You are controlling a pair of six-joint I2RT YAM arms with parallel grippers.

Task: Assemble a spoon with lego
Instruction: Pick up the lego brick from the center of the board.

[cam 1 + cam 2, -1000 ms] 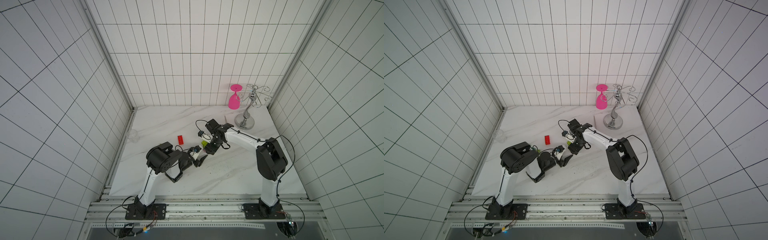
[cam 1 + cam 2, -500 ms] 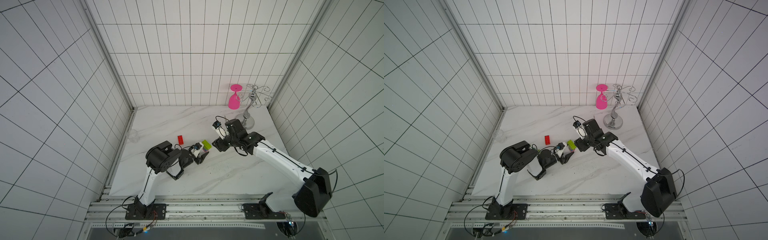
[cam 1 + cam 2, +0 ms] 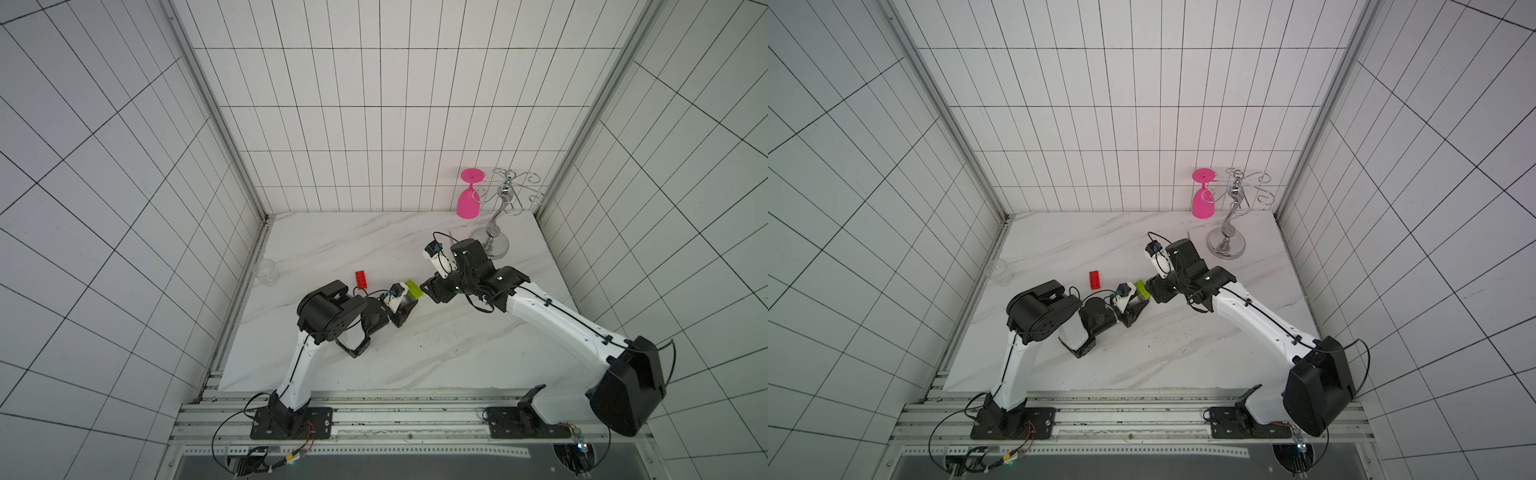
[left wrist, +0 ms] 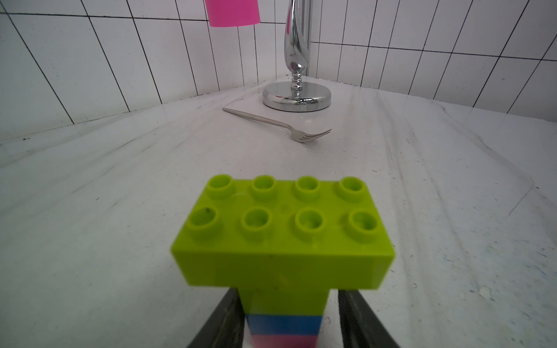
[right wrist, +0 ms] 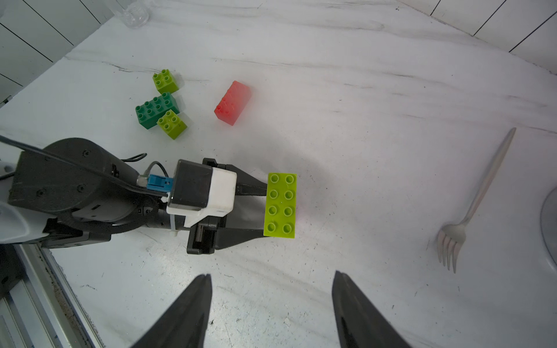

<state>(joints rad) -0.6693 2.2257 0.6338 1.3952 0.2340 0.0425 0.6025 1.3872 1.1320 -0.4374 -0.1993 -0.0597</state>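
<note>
Clear cup (image 3: 264, 271): standing at the left edge of the counter (image 3: 415, 357), well apart from the bricks.
Red brick (image 5: 232, 102): lying alone on the counter.
Dark-green brick (image 5: 156, 110): lying near the red brick and touching a small lime brick (image 5: 172, 124); a second lime brick (image 5: 165, 81) is sitting just apart.
Left end effector (image 5: 261, 211): its fingers (image 5: 250, 186) are flanking the handle of the spoon (image 4: 283, 229). One is looking pressed against it and a thin gap is showing at the other, so I cannot tell whether it is pinching.
Spoon: sitting unfinished mid-counter between the two end effectors, with a wide lime brick topping a lime, blue and pink stack, studs facing up.
Right end effector (image 5: 271, 274): spread and empty, hovering just beside the spoon.
Fork (image 5: 482, 192): lying near the stand's base.
Chrome stand (image 3: 494, 241): standing in the back right corner, with a pink glass (image 3: 467, 203) hanging upside down from it.
</note>
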